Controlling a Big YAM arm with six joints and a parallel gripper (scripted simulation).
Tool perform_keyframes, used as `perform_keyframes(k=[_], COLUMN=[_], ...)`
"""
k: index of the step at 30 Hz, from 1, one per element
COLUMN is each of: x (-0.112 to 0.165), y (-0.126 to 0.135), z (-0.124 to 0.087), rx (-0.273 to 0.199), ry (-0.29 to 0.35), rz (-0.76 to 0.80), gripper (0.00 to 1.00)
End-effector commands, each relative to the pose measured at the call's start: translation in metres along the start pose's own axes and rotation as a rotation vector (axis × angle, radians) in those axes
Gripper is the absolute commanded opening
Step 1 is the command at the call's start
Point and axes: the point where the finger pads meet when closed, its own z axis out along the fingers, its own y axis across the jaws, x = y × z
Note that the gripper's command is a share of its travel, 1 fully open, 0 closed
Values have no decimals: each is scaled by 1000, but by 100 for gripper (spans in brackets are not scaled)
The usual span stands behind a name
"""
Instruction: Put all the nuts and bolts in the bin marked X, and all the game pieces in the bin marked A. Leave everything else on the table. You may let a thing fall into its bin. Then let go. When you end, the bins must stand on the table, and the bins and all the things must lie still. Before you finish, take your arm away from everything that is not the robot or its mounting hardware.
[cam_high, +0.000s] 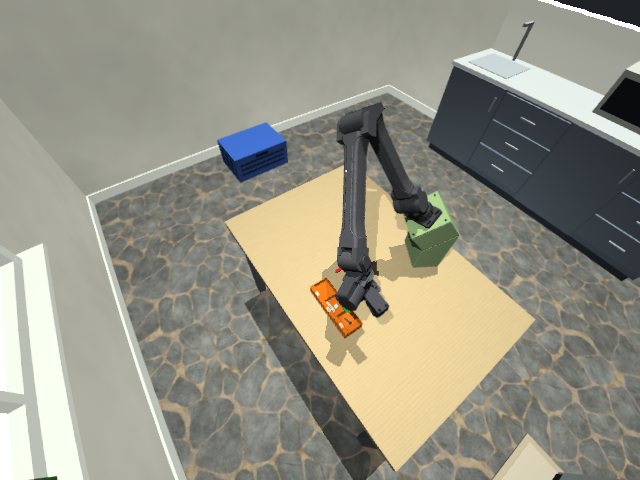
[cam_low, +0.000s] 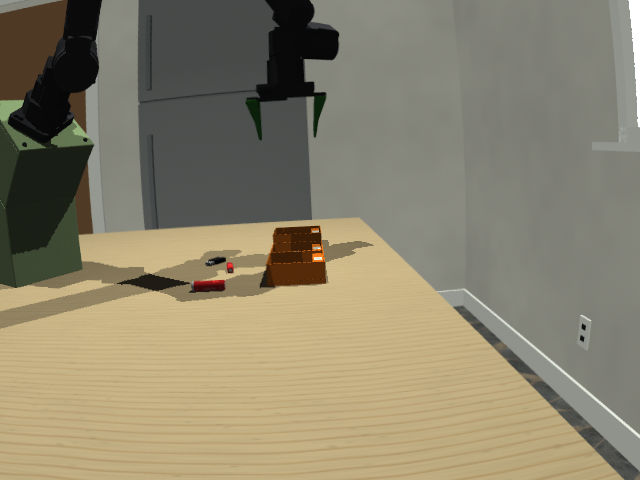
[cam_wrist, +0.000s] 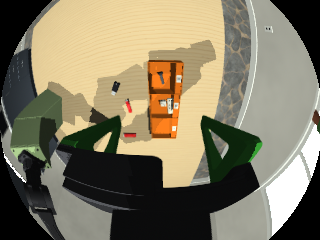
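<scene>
Bins: orange open-topped boxes (cam_low: 297, 266) in a row on the desk (cam_low: 310, 387), small pieces inside.
Gripper: green-fingered gripper (cam_low: 285, 116) spread wide, empty, high above.

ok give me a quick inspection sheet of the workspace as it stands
surface: tan wooden table, shadowed around the bins
job's things: orange bins in a row near the table's far edge; small pieces lie inside, markings too small to read
clutter: red cylinder, small red piece and small dark piece lie apart on the table beside the bins
grippers: gripper hangs high above the bins, green fingers wide open, nothing between them
cables: nothing seen
surroundings: green pedestal under the arm, grey fridge behind, blue crate on the stone floor, dark cabinets with a sink
</scene>
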Motion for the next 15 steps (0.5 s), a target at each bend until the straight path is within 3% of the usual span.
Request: perform_keyframes(k=[1,15], x=[0,1], y=[-25,-26], z=[-10,-9], rx=[29,29], ry=[-12,-12], rz=[23,25], gripper=[100,100])
